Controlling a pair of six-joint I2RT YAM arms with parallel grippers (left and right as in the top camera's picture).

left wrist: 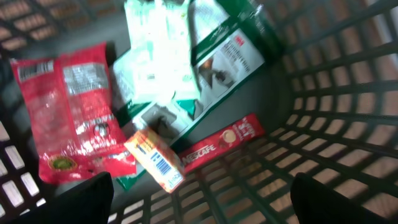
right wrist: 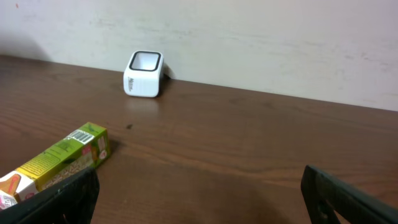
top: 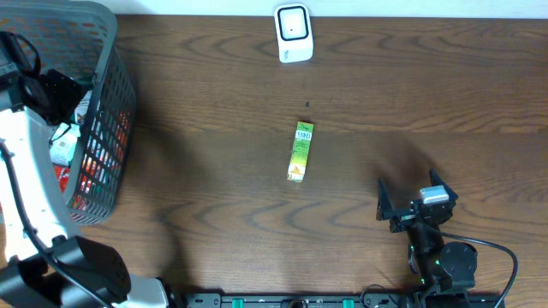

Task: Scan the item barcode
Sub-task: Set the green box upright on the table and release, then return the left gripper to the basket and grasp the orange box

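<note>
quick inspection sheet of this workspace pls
surface: dark wood table
job's things: green box flat mid-table, barcode up; white scanner at far edge
clutter: grey basket at left holding red pouch, Nescafe box, other packs
end effectors: left end effector open above the basket's contents, empty; right end effector open, empty, near the table
cables: black cable by right arm's base
surroundings: pale wall behind the table

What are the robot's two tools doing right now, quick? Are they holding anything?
Left tool: open, holding nothing, in the basket.
Right tool: open, holding nothing, over the table.
</note>
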